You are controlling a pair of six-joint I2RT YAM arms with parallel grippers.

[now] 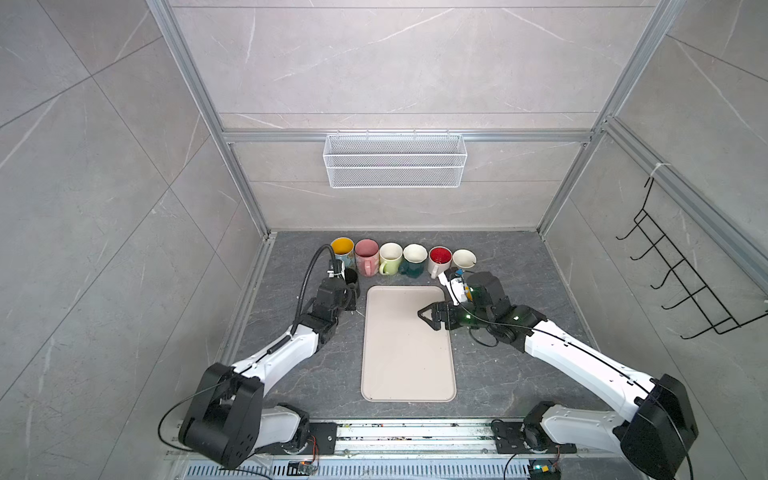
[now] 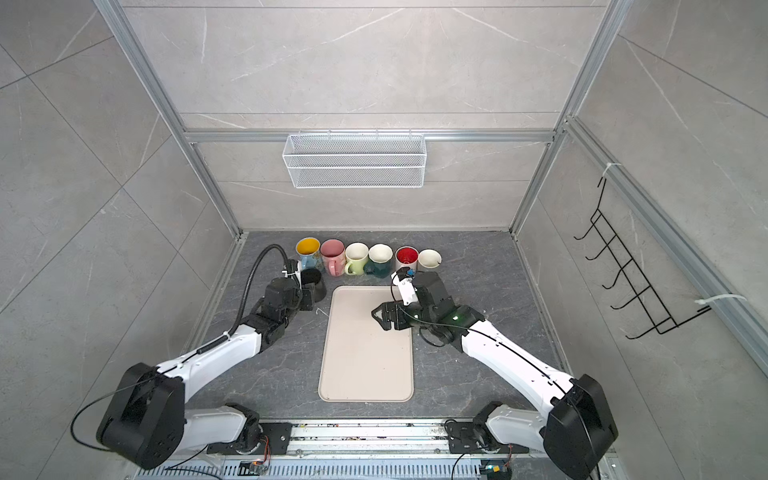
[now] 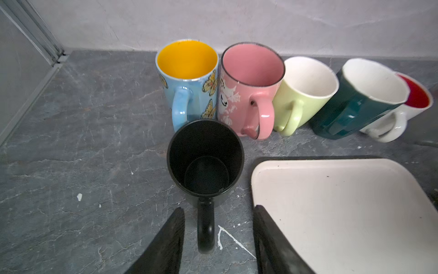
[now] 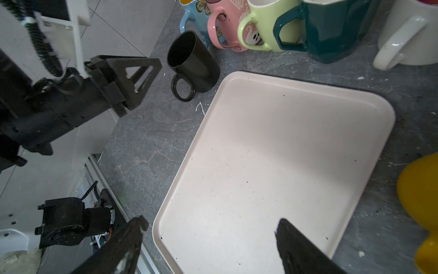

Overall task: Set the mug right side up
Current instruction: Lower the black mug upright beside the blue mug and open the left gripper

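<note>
The black mug (image 3: 205, 161) stands upright with its mouth up on the grey table, just left of the tray's far corner; it also shows in both top views (image 1: 351, 279) (image 2: 314, 286) and the right wrist view (image 4: 192, 61). Its handle (image 3: 205, 227) points back toward my left gripper (image 3: 219, 208). That gripper is open, one finger on each side of the handle with a gap on both sides. My right gripper (image 4: 211, 221) hangs open and empty over the beige tray (image 4: 272, 154), near its far right part in a top view (image 1: 428, 319).
Several upright mugs line the back wall, from a blue one with a yellow inside (image 1: 342, 249) to a white one (image 1: 464, 258). A yellow object (image 4: 419, 189) lies beside the tray under my right arm. A wire basket (image 1: 395, 160) hangs on the back wall.
</note>
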